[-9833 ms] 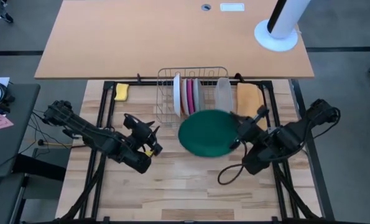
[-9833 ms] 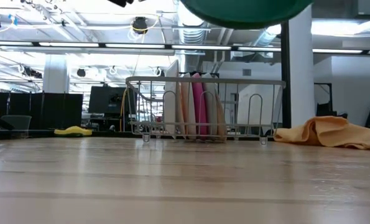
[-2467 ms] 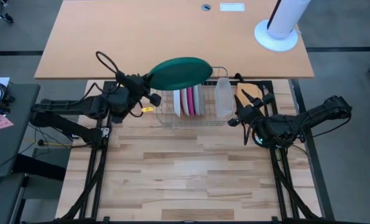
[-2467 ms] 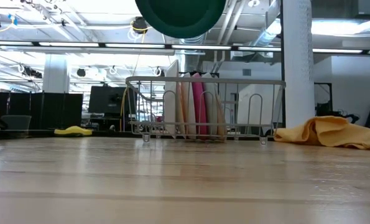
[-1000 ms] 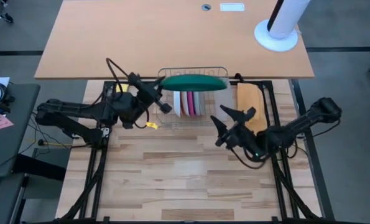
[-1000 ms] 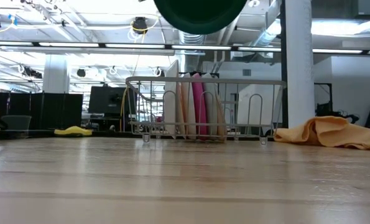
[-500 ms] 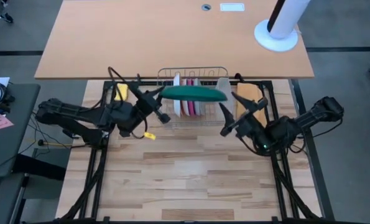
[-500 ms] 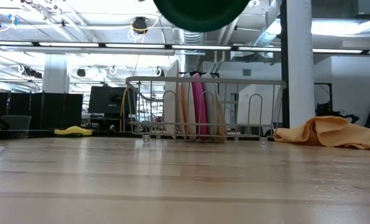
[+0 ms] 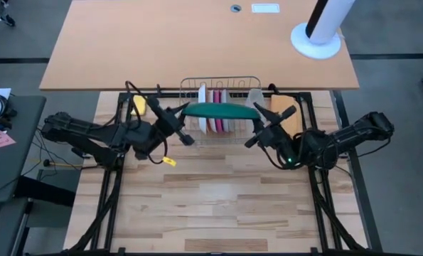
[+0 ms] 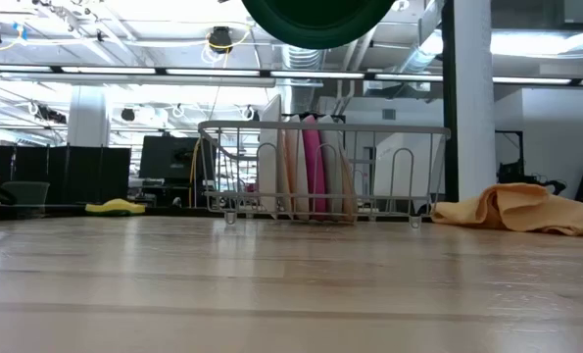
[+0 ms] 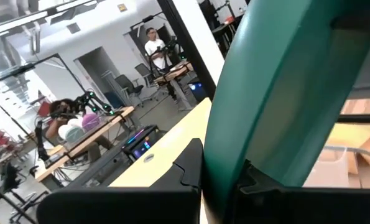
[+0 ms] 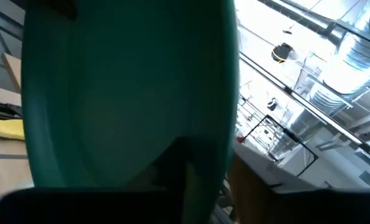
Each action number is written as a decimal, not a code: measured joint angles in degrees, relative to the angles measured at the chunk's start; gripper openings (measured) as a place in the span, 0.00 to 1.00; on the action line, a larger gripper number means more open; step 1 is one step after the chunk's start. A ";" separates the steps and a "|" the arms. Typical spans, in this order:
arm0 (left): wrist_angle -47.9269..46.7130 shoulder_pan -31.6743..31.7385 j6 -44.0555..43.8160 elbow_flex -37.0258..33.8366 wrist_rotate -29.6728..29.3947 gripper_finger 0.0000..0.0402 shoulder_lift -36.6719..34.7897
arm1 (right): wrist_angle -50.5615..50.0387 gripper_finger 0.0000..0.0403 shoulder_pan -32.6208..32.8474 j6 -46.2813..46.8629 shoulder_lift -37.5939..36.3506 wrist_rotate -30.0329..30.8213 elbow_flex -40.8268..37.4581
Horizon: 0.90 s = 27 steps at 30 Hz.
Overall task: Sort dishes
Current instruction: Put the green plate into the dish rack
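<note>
The dark green plate (image 9: 222,112) hangs on edge above the wire rack (image 9: 190,131), its face toward the near edge; the low view shows its lower part (image 10: 318,20). My left gripper (image 9: 186,112) is shut on its left rim. My right gripper (image 9: 256,122) is open, with one finger on each side of the plate's right rim. A white plate (image 9: 202,99), a magenta pink plate (image 10: 314,162) and a pale grey plate (image 9: 225,98) stand on edge in the rack. My left gripper pinches the green plate's left rim (image 11: 225,158) between its two fingers (image 11: 194,168). The fingers come level from the table's left. The plate stands upright in the hold, lifted clear above the rack. Whether my right gripper touches the plate, I cannot tell; one dark finger (image 12: 172,165) shows against its face (image 12: 122,93).
A clear plastic tub (image 9: 254,96) stands at the rack's right end. A yellow sponge (image 9: 138,104) lies left of the rack, and an orange cloth (image 10: 511,208) lies to its right. The near half of the wooden table (image 9: 218,206) is bare.
My left gripper has brought the green plate a little toward the near edge, over the rack, still on edge. My right gripper has moved toward the far edge and the plate's right rim, staying open.
</note>
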 joint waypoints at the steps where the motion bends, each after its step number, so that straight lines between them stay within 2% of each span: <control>1: -0.62 -0.02 -0.12 0.02 -0.08 0.01 -0.02 | -0.02 0.24 0.00 0.00 0.00 -0.19 0.00; 4: -2.76 -0.10 -0.32 0.02 -0.04 0.04 -0.07 | 0.55 0.08 0.07 0.80 0.02 -1.33 -0.02; 6: -4.16 -0.08 -0.87 0.02 0.16 0.06 -0.05 | 0.78 0.04 0.32 0.87 -0.13 -1.92 0.00; 12: -12.41 -0.27 -6.29 0.02 -0.24 0.13 0.01 | 0.91 0.03 0.76 -2.03 0.01 -2.13 0.07; 19: -20.30 -4.48 -13.69 0.00 -10.77 0.23 -1.67 | -0.77 0.03 2.17 -15.84 -0.20 -1.93 5.64; 23: -22.95 -8.25 -18.81 0.02 -12.64 0.27 -4.47 | -7.54 0.03 2.07 -27.02 0.04 -8.03 9.45; 27: -32.12 -10.10 -31.63 0.02 -10.43 0.28 -8.01 | -14.09 0.03 0.27 -48.13 0.04 -23.06 12.19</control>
